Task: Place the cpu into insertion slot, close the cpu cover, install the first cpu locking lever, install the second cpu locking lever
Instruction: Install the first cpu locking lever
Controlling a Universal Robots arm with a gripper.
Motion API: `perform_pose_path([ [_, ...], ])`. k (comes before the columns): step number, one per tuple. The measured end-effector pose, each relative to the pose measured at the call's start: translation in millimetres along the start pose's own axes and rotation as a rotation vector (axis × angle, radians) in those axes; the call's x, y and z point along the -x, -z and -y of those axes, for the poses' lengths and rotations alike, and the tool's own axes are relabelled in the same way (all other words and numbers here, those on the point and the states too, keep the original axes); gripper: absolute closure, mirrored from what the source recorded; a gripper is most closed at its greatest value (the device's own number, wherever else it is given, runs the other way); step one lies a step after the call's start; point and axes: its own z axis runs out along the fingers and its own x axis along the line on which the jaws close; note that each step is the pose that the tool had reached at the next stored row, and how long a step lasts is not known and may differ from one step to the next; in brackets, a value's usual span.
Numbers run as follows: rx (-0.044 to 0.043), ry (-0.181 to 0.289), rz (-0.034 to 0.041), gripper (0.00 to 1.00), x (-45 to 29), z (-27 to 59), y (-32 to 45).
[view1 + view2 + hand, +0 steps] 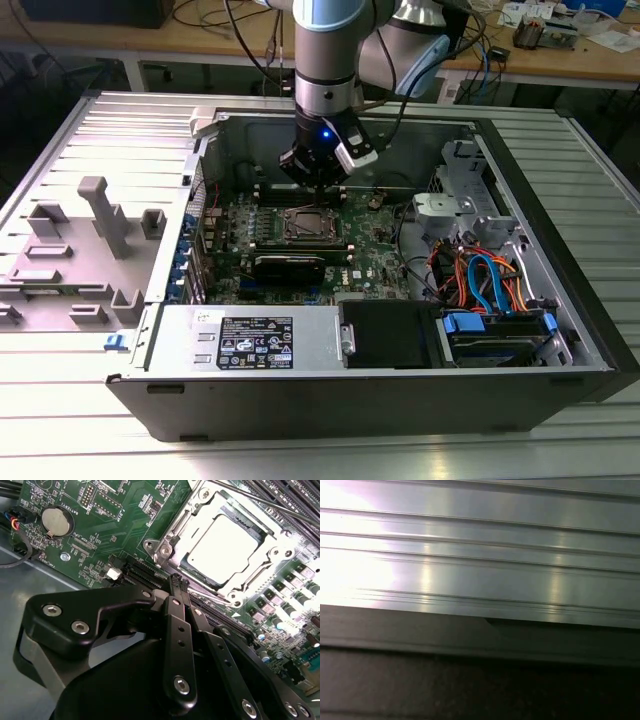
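My gripper [318, 186] hangs inside the open computer case, just above the back edge of the insertion slot [304, 226] on the green board. In the second wrist view its black fingertips [178, 582] are pressed together with nothing between them, right beside the socket's corner. The cpu [225, 547] lies flat in the slot, its metal top glaring bright. The cpu cover [176, 541], a silver frame, lies down around the chip. A thin locking lever rod [265, 502] runs along the socket's other side.
A long black card [290, 267] and memory slots [300, 190] flank the socket. Coloured cables [490, 280] and drive bays fill the exterior view's right of the case. A coin battery [55, 521] sits on the board. Grey fixtures [100, 215] stand on the ribbed table [480, 555].
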Motion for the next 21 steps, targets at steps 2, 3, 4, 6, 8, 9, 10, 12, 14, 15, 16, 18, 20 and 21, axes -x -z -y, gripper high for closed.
perform_pose_path([
  [2, -0.0003, -0.004, -0.0002, 0.89, 0.5, 0.1, -0.5],
  [3, -0.0004, -0.009, -0.0002, 0.89, 0.8, 0.1, -0.6],
  [4, -0.0005, -0.015, -0.0003, 0.89, 1.1, 0.1, -0.7],
  [6, -0.0005, -0.019, -0.0005, 0.89, 1.5, 0.1, -0.8],
  [8, -0.0004, -0.021, -0.0007, 0.89, 2.0, 0.2, -0.8],
  [9, -0.0002, -0.022, -0.0009, 0.89, 2.0, 0.2, -0.8],
  [10, 0.0005, -0.022, -0.0015, 0.89, 2.2, 0.2, -0.9],
  [12, 0.0016, -0.022, -0.0044, 0.89, 2.3, 0.4, -0.9],
  [14, 0.0026, -0.022, -0.0074, 0.89, 2.2, 0.5, -0.8],
  [15, 0.0035, -0.022, -0.0089, 0.89, 2.2, 0.4, -0.8],
  [16, 0.0038, -0.022, -0.0096, 0.89, 2.1, 0.4, -0.8],
  [18, 0.0041, -0.022, -0.0099, 0.89, 2.2, 0.5, -0.8],
  [20, 0.0045, -0.022, -0.0097, 0.89, 2.4, 0.5, -1.4],
  [21, 0.0046, -0.022, -0.0098, 0.89, 2.6, 0.5, -2.3],
])
